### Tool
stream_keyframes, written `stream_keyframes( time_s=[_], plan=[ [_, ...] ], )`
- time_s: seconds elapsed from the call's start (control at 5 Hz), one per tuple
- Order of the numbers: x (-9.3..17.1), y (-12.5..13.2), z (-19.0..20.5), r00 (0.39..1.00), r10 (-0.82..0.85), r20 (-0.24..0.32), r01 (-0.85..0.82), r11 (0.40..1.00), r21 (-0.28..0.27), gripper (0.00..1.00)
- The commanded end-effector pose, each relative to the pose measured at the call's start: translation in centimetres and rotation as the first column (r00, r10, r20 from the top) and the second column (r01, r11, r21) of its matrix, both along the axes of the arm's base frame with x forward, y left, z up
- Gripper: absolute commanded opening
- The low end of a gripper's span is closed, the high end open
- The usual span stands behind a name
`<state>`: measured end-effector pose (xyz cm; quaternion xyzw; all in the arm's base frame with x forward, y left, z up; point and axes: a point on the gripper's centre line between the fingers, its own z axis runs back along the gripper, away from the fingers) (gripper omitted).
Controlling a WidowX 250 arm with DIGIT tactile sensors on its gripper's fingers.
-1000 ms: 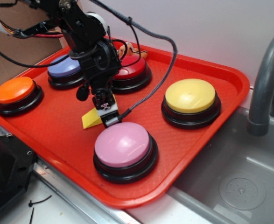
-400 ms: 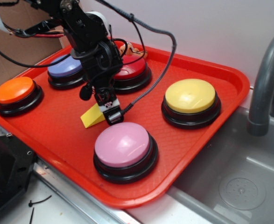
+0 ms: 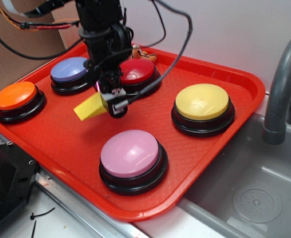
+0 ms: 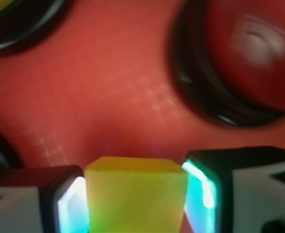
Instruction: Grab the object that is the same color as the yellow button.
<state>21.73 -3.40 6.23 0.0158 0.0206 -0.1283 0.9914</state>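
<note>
One yellow wedge (image 4: 135, 194) was held between the closed fingers of the gripper (image 3: 111, 103), raised clear of the red tray (image 3: 66, 134). Beyond lay the yellow button (image 3: 203, 101). The grab was judged essentially complete, with nothing evidently left.

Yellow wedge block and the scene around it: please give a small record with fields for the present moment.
held object: small yellow wedge-shaped block, lifted clear of the tray
gripper: black gripper, shut on the block, one finger on each side in the wrist view
tray: red plastic tray
matching button: pale yellow dome button, right of the gripper
other buttons: pink, orange, blue, red
</note>
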Motion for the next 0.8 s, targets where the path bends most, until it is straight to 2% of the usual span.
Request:
stream_keyframes(
  time_s=[0.0, 0.2, 0.4, 0.6],
  plan=[
    [-1.5, 1.9, 10.3, 0.969, 0.221, 0.111, -0.218, 0.975, -0.039, 0.0],
    [-3.2, 2.8, 13.4, 0.948, 0.281, 0.15, -0.271, 0.959, -0.088, 0.0],
    [-4.7, 3.7, 14.8, 0.918, 0.357, 0.173, -0.345, 0.934, -0.097, 0.0],
    [-4.5, 4.0, 14.0, 0.918, 0.373, 0.132, -0.365, 0.927, -0.081, 0.0]
  ],
)
